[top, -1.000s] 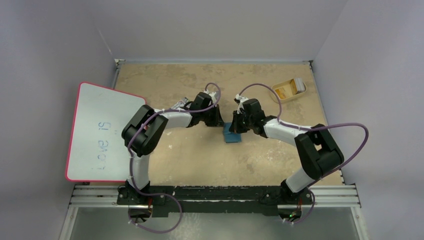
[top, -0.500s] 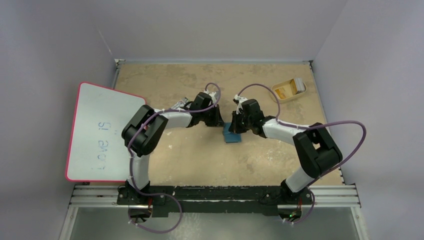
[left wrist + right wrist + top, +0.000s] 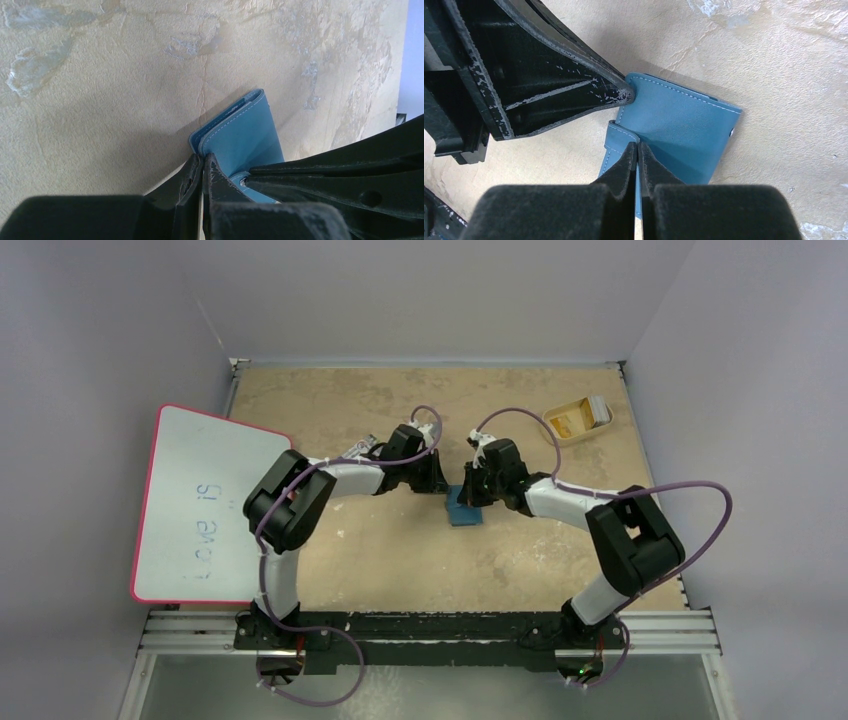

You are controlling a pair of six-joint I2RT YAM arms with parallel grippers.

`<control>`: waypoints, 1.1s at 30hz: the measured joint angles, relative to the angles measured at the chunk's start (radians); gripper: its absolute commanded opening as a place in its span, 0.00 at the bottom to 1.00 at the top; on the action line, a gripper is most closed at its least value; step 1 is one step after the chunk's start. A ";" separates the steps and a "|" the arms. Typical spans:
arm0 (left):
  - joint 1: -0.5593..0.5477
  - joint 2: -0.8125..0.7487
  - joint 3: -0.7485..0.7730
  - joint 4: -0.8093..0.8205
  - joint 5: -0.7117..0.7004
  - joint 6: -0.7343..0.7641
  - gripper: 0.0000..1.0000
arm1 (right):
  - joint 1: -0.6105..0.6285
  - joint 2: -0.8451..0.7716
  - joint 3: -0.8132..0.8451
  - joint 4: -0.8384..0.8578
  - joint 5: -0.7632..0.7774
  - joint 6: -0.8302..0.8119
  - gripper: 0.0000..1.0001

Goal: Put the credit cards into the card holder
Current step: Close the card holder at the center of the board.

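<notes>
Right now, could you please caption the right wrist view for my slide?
Right gripper pinches a flap of the teal card holder; left gripper holds its corner.

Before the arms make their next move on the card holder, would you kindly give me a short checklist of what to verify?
1. Left gripper, jaws shut on a corner of the card holder: ok.
2. Right gripper, jaws shut on the holder's strap: ok.
3. Card holder opened for loading: not ok, it lies folded.
4. Pockets inside free: cannot tell, hidden.
5. Credit cards located, in the tray at the far right: ok.
6. A card in hand: not ok, both grippers are on the holder.
</notes>
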 measured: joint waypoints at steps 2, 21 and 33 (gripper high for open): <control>0.000 0.000 0.000 0.000 0.000 0.004 0.00 | 0.000 0.000 -0.004 0.005 0.006 0.008 0.00; 0.001 0.007 0.057 -0.095 -0.003 0.051 0.00 | 0.000 -0.032 -0.104 0.152 0.045 0.098 0.00; 0.008 0.044 0.154 -0.201 0.010 0.094 0.00 | 0.001 -0.044 -0.157 0.232 0.088 0.192 0.00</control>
